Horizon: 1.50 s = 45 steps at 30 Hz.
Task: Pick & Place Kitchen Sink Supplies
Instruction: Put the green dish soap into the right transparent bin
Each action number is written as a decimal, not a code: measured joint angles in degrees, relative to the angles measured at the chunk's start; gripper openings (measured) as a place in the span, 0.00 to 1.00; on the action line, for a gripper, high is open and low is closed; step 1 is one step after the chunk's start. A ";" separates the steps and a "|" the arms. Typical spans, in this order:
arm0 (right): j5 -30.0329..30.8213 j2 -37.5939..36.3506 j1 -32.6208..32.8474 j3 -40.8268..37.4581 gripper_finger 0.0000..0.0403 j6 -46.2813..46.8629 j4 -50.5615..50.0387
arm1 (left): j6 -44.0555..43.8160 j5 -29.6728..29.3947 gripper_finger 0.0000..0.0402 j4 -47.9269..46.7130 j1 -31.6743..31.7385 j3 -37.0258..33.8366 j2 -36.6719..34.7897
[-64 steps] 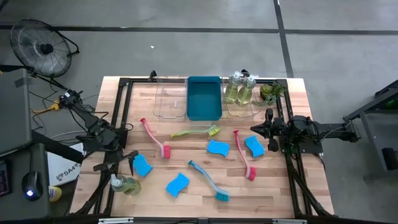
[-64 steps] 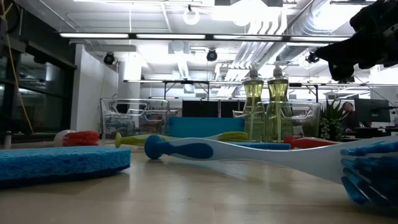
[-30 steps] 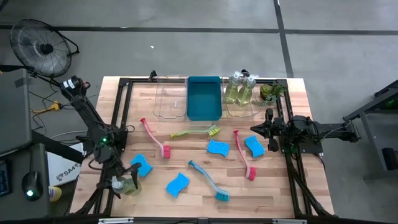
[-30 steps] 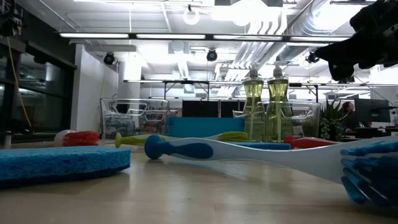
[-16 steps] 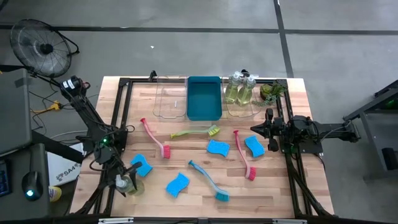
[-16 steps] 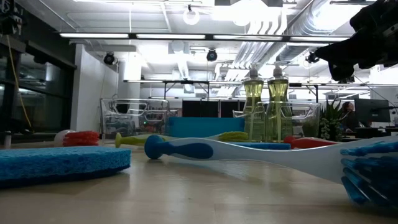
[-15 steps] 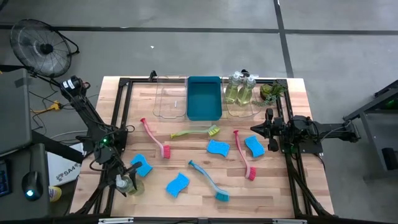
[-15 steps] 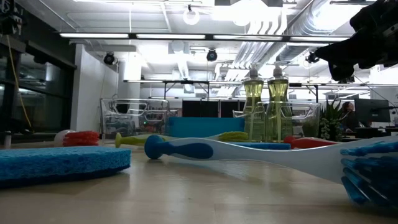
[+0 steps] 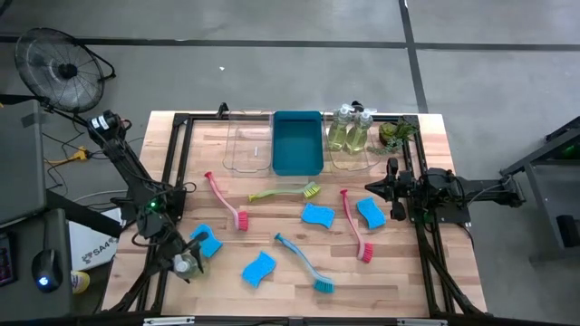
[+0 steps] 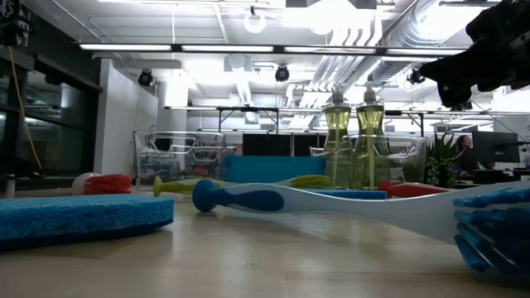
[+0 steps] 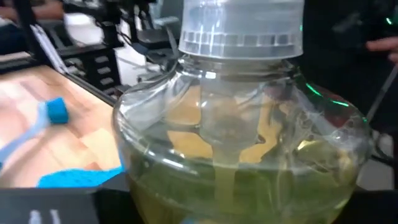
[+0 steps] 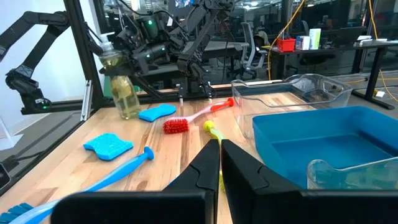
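l tool [image 9: 184,263] clamped on pump bottle [image 11: 239,134] | no label legible

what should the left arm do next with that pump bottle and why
Probably lift it straight up: the left gripper looks closed around the pump bottle, which stands upright near the table's front left, beside a blue sponge.

Clear pump bottle [image 11: 239,155] w/ yellowish liquid, frame centre. Bright blue wavy sponge [image 12: 108,145], lower left. Pink-red brush [image 12: 198,116]. Blue rectangular bin [image 12: 323,137], right.
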 joint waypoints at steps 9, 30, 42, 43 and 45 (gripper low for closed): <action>-0.02 -0.01 0.02 0.00 0.03 0.00 0.01 | 0.21 -12.57 0.47 -1.34 0.02 4.00 -0.01; 4.31 -0.02 -0.05 0.09 0.03 -1.05 0.48 | 6.55 -23.63 0.47 -19.92 22.55 31.17 8.72; 7.37 -0.01 -0.07 0.09 0.03 -1.06 0.57 | 10.97 -7.38 0.47 -20.05 38.25 49.62 31.76; 7.35 -0.02 -0.07 0.09 0.03 -0.65 0.79 | 11.67 -6.26 0.47 -20.03 39.13 51.21 33.43; 6.14 0.00 -0.04 0.09 0.03 3.70 1.37 | 13.08 -4.71 0.47 -20.00 40.70 54.13 36.27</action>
